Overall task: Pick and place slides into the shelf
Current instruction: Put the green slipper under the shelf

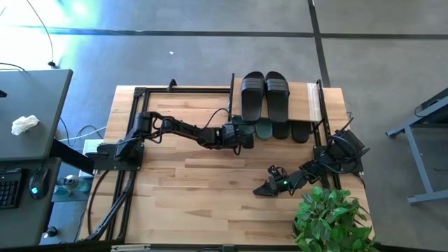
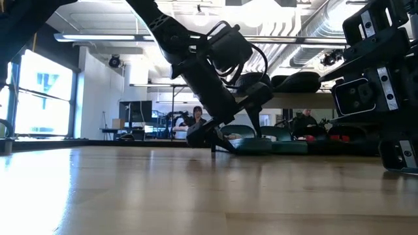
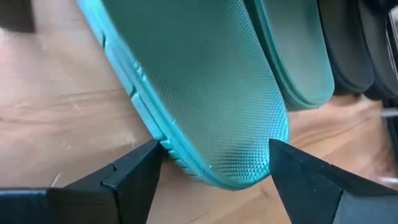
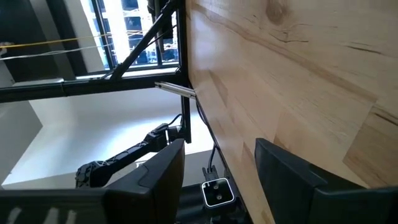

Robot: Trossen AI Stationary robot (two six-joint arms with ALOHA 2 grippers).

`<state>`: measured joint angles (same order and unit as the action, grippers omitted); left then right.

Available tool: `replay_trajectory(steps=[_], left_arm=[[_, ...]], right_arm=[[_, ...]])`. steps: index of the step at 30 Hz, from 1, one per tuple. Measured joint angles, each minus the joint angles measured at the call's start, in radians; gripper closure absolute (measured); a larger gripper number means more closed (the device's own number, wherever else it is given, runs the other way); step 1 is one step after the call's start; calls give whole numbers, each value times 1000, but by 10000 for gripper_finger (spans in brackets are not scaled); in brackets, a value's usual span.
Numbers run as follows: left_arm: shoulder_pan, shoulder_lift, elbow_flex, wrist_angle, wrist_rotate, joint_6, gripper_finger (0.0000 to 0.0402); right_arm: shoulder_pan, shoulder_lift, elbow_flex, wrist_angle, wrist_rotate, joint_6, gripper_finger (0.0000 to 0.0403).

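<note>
Filling about half of the left wrist view, a sage-green slide (image 3: 205,87) is lying sole-down between the left gripper's (image 3: 214,165) two fingers, which are standing apart on either side of its rounded end, at most just touching its edges, so I judge this one is being let go rather than gripped. From above, the left gripper (image 1: 238,135) is reaching across the table to the near edge of the shelf (image 1: 308,101), where the green pair (image 1: 255,128) is sitting under the wooden board, with a black pair (image 1: 290,131) just to its right in the same lower row. Another black pair (image 1: 265,93) is lying on top of the board. By that count all six slides are resting on or in the shelf and nothing is waiting on the bare table (image 1: 196,196), so the task is looking close to finished, with only the arm's pulling back left. Off to the right, the right gripper (image 1: 269,187) is idling near a plant (image 1: 332,217), its fingers (image 4: 155,171) standing apart on nothing. Only the wrist view is showing the footbed's texture and the fingers' spacing; only the overhead view is giving the full count; the low view is showing the green slides (image 2: 258,145) lying flat on the tabletop
</note>
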<state>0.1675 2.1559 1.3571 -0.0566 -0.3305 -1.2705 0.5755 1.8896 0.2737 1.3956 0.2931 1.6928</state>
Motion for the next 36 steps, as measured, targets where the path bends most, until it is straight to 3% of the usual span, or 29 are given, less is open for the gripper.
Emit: replay_trajectory(steps=[11,23,29,36], left_arm=[[34,-30,0,-17,150,70,88],[41,-75,-1,9,340,137,85],[35,-121,-1,-1,560,259,91],[-2,-260,-1,-13,819,419,152]], right_arm=[[0,0,0,-1,11,-16,217],[0,-1,0,-5,14,-18,217],[0,-1,0,-4,13,-34,217],[0,-1,-1,2,-10,-52,217]])
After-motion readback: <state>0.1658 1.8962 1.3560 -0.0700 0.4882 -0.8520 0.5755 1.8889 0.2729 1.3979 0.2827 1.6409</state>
